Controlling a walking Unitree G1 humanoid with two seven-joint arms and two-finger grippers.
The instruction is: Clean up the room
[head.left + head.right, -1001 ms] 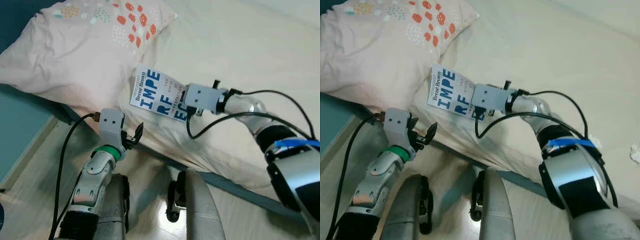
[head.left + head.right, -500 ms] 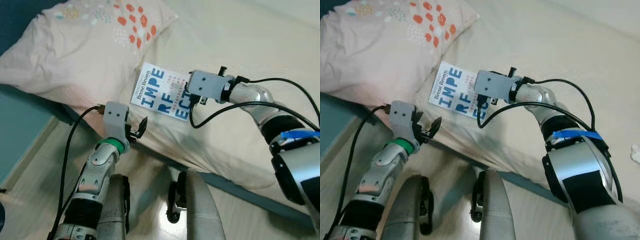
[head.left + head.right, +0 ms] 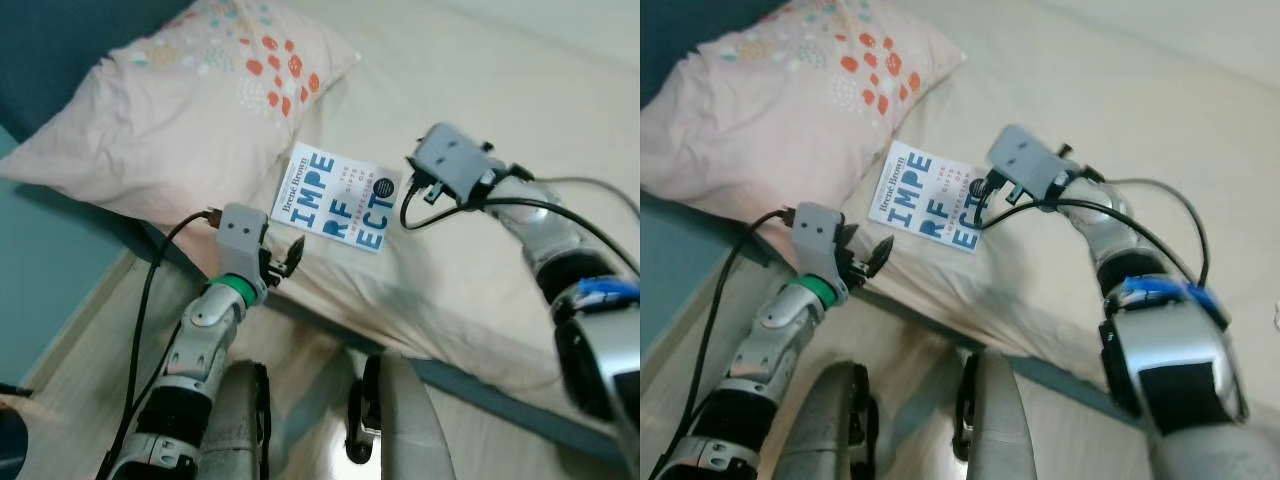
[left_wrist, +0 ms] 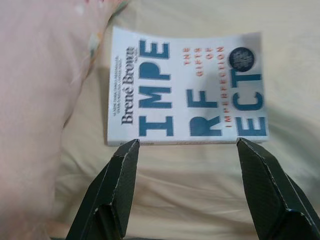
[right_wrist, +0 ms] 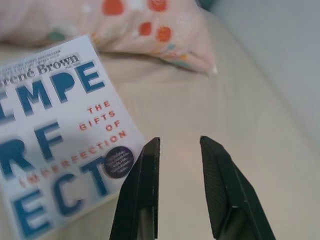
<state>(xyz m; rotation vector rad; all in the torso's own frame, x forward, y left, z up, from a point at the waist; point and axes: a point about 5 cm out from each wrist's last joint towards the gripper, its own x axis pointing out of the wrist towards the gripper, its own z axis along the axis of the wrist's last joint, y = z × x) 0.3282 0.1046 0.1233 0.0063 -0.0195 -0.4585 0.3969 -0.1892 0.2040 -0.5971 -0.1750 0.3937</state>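
Note:
A white paperback book (image 3: 340, 197) with big blue letters lies flat on the cream bed (image 3: 480, 290), close to the pillow's corner. My left gripper (image 3: 285, 258) hovers at the bed's near edge just short of the book. The left wrist view shows its fingers (image 4: 122, 170) spread wide, framing the book (image 4: 185, 92) with nothing between them. My right gripper (image 3: 412, 190) hangs just past the book's right edge, above the sheet. In the right wrist view its fingers (image 5: 145, 180) stand a narrow gap apart and empty, with the book (image 5: 55, 135) off to one side.
A pink pillow (image 3: 200, 100) with orange and teal dots lies at the bed's head, just left of the book. A dark teal wall (image 3: 50, 250) rises on the left. Wooden floor (image 3: 90, 380) and my own legs (image 3: 400, 420) are below the bed's edge.
My right gripper has drawn back off the book's cover to the right, leaving the whole cover showing. The left gripper has risen closer to the book's near edge. The camera has shifted.

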